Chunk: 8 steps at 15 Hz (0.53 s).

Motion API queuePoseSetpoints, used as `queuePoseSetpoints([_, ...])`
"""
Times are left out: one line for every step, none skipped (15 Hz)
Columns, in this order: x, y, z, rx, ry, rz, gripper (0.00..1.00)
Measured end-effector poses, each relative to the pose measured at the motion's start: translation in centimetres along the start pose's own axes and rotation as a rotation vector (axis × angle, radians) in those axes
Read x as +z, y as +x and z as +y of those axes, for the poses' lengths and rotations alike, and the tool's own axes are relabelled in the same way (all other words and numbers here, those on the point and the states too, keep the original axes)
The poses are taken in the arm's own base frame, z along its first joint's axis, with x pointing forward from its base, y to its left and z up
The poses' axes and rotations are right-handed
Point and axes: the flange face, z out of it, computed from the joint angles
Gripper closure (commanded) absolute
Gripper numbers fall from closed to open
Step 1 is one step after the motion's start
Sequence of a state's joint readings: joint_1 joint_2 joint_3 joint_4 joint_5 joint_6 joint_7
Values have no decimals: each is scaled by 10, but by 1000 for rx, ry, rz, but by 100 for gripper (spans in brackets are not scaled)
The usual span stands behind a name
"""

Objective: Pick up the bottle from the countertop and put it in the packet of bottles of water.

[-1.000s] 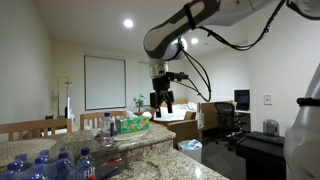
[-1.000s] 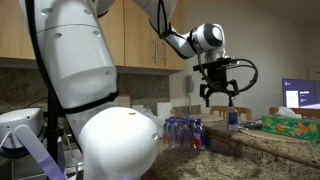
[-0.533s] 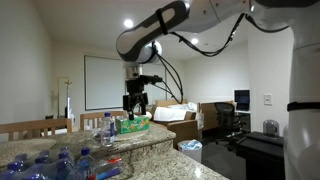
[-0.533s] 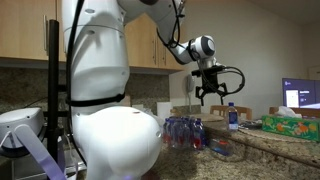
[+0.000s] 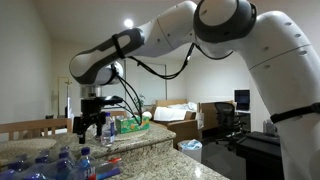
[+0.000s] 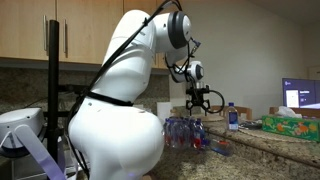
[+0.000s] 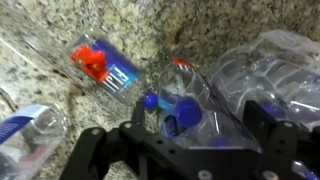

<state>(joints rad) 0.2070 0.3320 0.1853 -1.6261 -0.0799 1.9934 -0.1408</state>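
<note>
The packet of water bottles (image 5: 40,165) is a plastic-wrapped pack with blue caps on the granite countertop; it also shows in the other exterior view (image 6: 185,132) and fills the right of the wrist view (image 7: 230,85). A single clear bottle (image 6: 233,117) stands apart on the counter, also seen in an exterior view (image 5: 107,128). My gripper (image 5: 92,122) (image 6: 198,105) hangs just above the packet, open and empty. In the wrist view its fingers (image 7: 200,135) straddle blue-capped bottle tops in the packet.
A green tissue box (image 5: 130,124) (image 6: 290,125) sits on the counter beyond the bottle. A small clear item with a red and blue label (image 7: 100,65) lies on the granite, and the single clear bottle (image 7: 30,125) shows at the lower left of the wrist view.
The arm has swung across the counter from near the tissue box to above the packet and dropped lower. The gripper stayed open and empty.
</note>
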Motion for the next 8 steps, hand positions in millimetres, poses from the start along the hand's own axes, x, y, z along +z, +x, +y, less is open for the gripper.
queuePoseSetpoints([3, 11, -6, -11, 5, 18, 0])
queuePoseSetpoints([5, 20, -10, -19, 9, 30, 0])
queuePoseSetpoints([6, 27, -12, -24, 6, 36, 0])
queuePoseSetpoints([8, 32, -13, -23, 0, 39, 0])
queuePoseSetpoints([9, 36, -13, -20, -8, 42, 0])
queuePoseSetpoints([12, 39, -11, -13, -19, 41, 0])
queuePoseSetpoints([16, 42, -10, -10, -31, 38, 0])
queuePoseSetpoints([21, 44, -9, -5, -41, 33, 0])
